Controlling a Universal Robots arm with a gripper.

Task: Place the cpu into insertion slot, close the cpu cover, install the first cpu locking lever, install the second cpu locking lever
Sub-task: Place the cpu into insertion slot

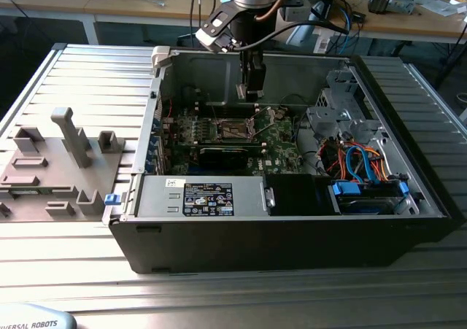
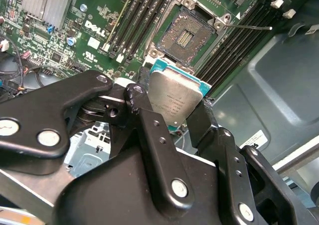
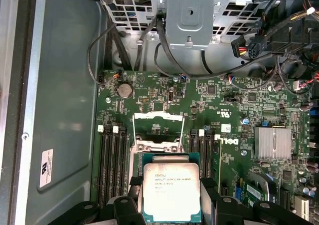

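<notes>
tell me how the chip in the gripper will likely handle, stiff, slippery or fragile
Probably stiff: the chip sits flat and unbent in the gripper. Its smooth metal top looks slippery, so it might slide if gripped loosely. Likely light, being thin, and perhaps fragile at its edges.

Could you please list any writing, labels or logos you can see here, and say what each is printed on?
cpu: several lines of fine print on its metal top, too small to read.
Green board: a white brand logo; the other markings are too small to read.
Power supply label: dense print and symbols, too small to read.
White sticker on the grey case panel: blurred, unreadable.
</notes>
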